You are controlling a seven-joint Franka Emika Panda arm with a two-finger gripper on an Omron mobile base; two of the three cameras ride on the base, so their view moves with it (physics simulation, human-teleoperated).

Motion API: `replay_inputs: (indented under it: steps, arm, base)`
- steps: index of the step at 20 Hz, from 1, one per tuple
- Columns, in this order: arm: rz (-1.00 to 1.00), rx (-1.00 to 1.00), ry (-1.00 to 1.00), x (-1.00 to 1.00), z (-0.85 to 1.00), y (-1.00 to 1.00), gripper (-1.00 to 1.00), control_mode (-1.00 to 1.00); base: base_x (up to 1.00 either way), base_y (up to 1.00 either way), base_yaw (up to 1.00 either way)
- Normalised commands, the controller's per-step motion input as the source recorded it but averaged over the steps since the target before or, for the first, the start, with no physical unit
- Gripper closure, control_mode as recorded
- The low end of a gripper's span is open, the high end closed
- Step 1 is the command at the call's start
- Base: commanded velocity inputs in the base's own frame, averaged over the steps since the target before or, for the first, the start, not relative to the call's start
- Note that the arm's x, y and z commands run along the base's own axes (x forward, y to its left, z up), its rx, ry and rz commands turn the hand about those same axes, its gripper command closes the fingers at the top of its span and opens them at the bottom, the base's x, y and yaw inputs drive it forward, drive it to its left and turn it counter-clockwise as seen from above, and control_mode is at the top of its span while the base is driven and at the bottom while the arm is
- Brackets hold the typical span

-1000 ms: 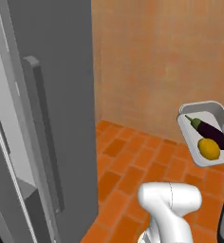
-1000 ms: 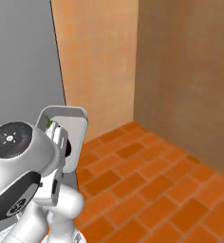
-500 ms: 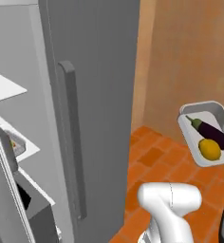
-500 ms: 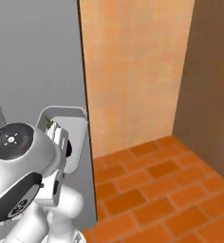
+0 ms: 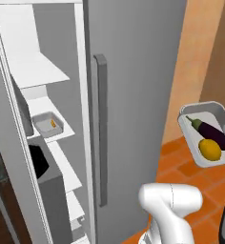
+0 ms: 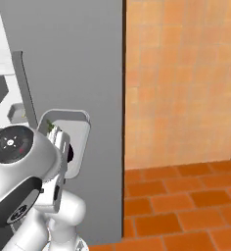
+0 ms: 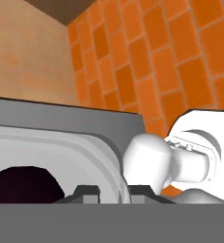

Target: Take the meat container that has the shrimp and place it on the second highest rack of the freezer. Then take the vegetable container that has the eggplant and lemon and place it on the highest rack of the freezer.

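I see the vegetable tray (image 5: 190, 125) held in the air at the right edge of the left base view, over the orange tile floor (image 5: 181, 162) and beside the closed grey door (image 5: 133, 95). The eggplant (image 5: 210, 134) and the lemon (image 5: 210, 149) lie in it, side by side and touching. In the hand view the fingers (image 7: 88, 191) are pinched on the tray's rim, with the dark eggplant just behind them.

The freezer compartment stands open at left. The highest rack (image 5: 35, 71) is bare. On the rack below it sits the meat tray (image 5: 47, 125), with the shrimp (image 5: 53, 124) inside. In the right base view the vegetable tray shows tilted behind the arm.
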Motion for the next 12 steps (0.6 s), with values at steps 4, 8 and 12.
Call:
replay_inputs:
  steps: [4,8,12]
  arm:
    - [0.0,0.0,0.0,0.0,0.0,0.0,1.0,1.0]
    - [0.0,0.0,0.0,0.0,0.0,0.0,1.0,1.0]
    - [0.0,0.0,0.0,0.0,0.0,0.0,1.0,1.0]
  base:
    - [0.0,0.0,0.5]
    - [0.0,0.01,0.5]
    - [0.0,0.23,0.51]
